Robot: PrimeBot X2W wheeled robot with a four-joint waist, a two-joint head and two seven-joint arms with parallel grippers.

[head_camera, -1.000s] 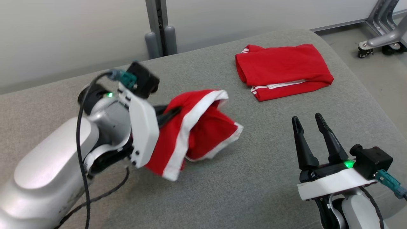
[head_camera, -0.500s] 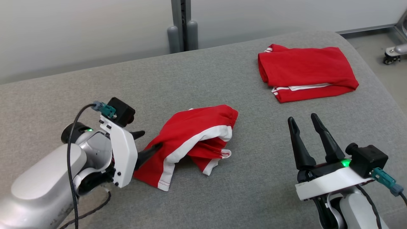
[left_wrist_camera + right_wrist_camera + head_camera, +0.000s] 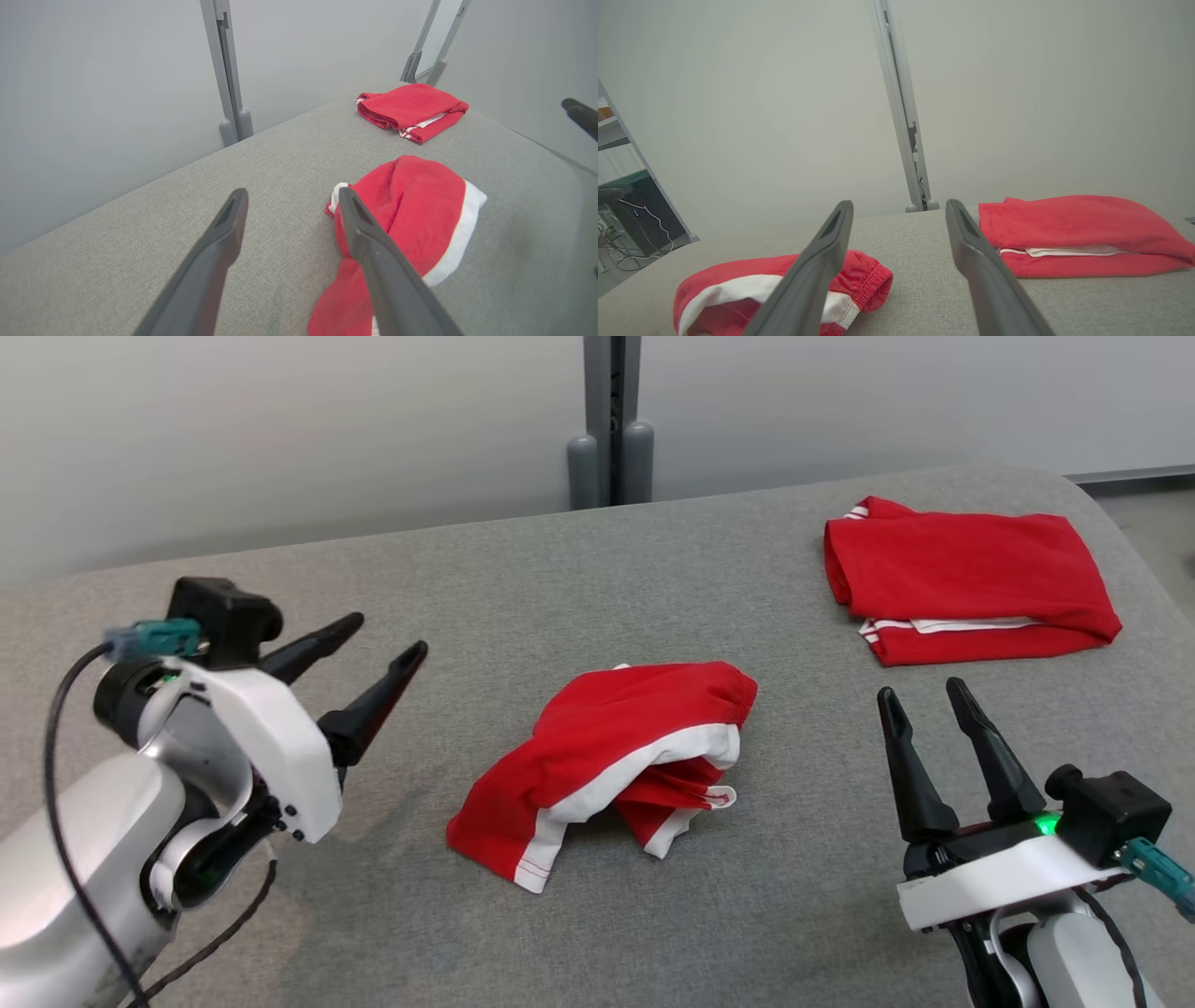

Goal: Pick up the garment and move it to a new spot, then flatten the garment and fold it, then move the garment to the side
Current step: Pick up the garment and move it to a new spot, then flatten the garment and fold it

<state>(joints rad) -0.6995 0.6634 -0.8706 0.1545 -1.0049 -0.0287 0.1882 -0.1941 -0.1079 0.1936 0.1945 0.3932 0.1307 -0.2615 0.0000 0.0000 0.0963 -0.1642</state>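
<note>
Crumpled garment [image 3: 616, 737], 1, folded garment [image 3: 971, 569], 1

The head view looks down from above and behind the left gripper [image 3: 387, 635] and right gripper [image 3: 920, 689] onto the grey table [image 3: 467, 579]. Each wrist view skims low along its own fingers [image 3: 219, 252] toward the wall [image 3: 738, 116]. All three views share the crumpled red shorts [image 3: 616, 737] between the grippers.

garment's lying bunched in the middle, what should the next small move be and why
Probably lower the open left hand to the nearest edge of the crumpled garment and grip a corner for spreading. It lies bunched on the grey table, layers overlapping, held by neither hand; the right hand is open too.
</note>
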